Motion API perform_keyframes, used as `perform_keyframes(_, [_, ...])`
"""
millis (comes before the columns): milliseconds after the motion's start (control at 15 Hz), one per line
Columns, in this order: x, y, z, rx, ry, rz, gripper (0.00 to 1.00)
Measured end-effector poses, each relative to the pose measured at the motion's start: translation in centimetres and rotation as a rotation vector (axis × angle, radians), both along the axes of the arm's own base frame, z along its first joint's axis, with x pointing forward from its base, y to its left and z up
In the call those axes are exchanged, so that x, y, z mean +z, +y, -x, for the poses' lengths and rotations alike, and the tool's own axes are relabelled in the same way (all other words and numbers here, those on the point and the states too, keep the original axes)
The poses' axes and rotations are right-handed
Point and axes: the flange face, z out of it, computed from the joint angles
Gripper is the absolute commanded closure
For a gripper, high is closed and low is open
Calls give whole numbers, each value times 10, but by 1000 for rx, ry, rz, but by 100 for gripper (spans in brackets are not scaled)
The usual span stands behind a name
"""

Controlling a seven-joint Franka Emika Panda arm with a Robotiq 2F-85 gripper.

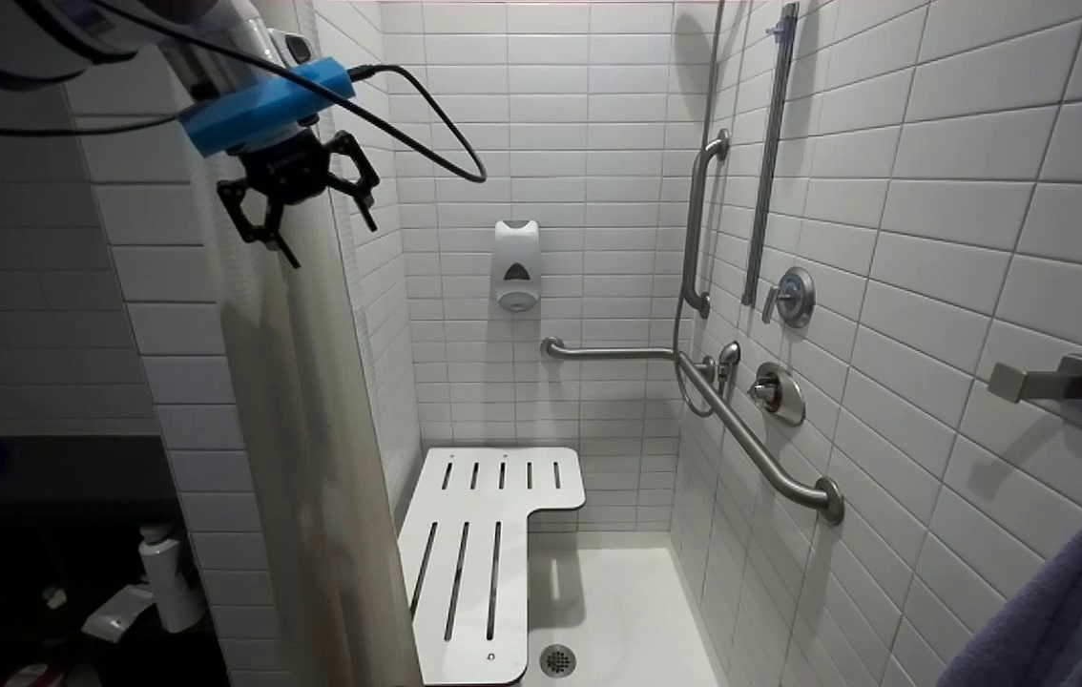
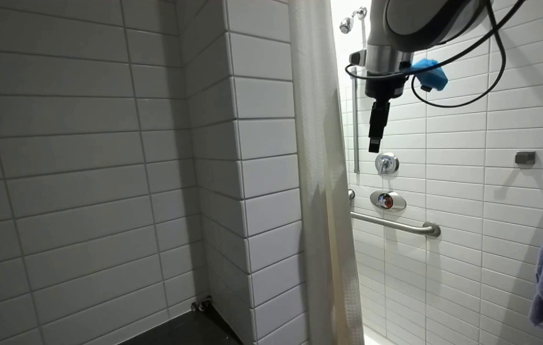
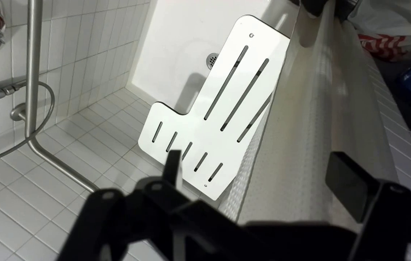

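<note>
The fingers (image 3: 347, 185) are spread and empty near the curtain (image 3: 299, 145), which hangs beside the bench (image 3: 205, 139), so this seems the approach, and gripping it would call for straddling its edge before closing.

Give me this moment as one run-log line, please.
gripper: open, nothing held | nearest: shower curtain, contact unclear | nearby: slotted bench, grab bar

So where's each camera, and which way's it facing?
An exterior view: outside the shower, facing its white slotted bench; white arm, black gripper show.
An exterior view: also outside, facing the cream fabric curtain; arm, gripper show.
Wrist view: above, looking down at the bench; gripper shows.
Both exterior views share curtain and purple towel.
</note>
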Motion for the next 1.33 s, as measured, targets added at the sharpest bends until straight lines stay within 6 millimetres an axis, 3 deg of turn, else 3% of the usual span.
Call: perform_keyframes(1333, [24, -2, -24, 134, 121, -2, 0])
